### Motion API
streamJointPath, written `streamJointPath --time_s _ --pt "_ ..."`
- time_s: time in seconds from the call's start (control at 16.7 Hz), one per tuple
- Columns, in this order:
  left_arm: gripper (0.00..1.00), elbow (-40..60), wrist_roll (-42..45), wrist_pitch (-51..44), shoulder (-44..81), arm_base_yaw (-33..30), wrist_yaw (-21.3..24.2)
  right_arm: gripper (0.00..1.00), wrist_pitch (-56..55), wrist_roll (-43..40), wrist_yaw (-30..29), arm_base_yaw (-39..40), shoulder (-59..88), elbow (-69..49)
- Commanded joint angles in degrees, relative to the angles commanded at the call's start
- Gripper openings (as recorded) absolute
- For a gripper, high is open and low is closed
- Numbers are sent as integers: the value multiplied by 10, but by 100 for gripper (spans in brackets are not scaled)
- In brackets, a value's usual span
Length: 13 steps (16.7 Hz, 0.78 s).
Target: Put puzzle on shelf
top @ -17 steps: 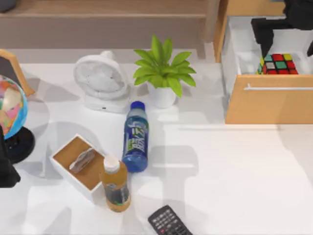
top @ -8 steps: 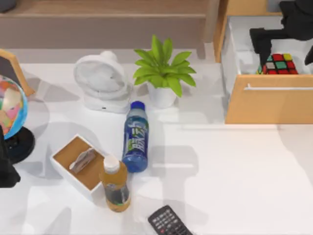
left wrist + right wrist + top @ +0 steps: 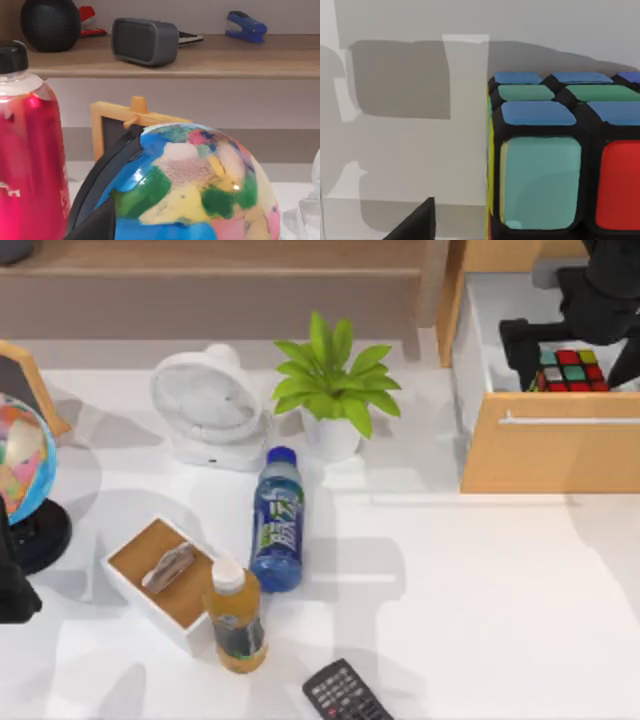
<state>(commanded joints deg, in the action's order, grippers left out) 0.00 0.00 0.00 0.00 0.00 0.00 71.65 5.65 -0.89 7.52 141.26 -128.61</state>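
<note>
Right claw [image 3: 575, 345]: upper right of the top view, hanging over the open drawer [image 3: 480, 330] of the orange-wood cabinet [image 3: 545, 455]. Its dark fingers stand spread, one at the puzzle's left and the other at the frame's right edge, with the puzzle [image 3: 570, 371] between them. No contact with the cube can be made out.

Puzzle: lies inside the white drawer interior, just behind the drawer front with its metal bar handle [image 3: 570, 420]. Red, green and yellow stickers face up. In the right wrist view the puzzle [image 3: 565, 155] sits close to the camera on the pale drawer floor, showing blue, teal and red stickers in a black grid.

Shelf [image 3: 210, 260]: long light-brown board along the upper edge of the top view, well apart from the puzzle, to its left. The left wrist view shows the shelf [image 3: 200, 57] carrying a grey speaker [image 3: 145, 41], a dark round object [image 3: 50, 24] and a blue stapler [image 3: 245, 25].

Tabletop [image 3: 470, 590], white: fan [image 3: 207, 405], potted plant [image 3: 335, 390], blue bottle [image 3: 277, 520] upright, orange bottle [image 3: 235, 615] upright, open box [image 3: 160, 580], remote [image 3: 345, 695] at lower centre.

Left arm [image 3: 12, 580]: parked at the left edge beside the globe [image 3: 22, 455]; state of its claw cannot be told.
</note>
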Motion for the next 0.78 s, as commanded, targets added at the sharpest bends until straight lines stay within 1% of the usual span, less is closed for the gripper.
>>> streamJointPath --time_s 0.12,0.78 --pt "100 0 0 0 0 0 0 100 0 0 0 0 0 0" --pt "100 0 0 0 0 0 0 17 0 0 0 0 0 0"
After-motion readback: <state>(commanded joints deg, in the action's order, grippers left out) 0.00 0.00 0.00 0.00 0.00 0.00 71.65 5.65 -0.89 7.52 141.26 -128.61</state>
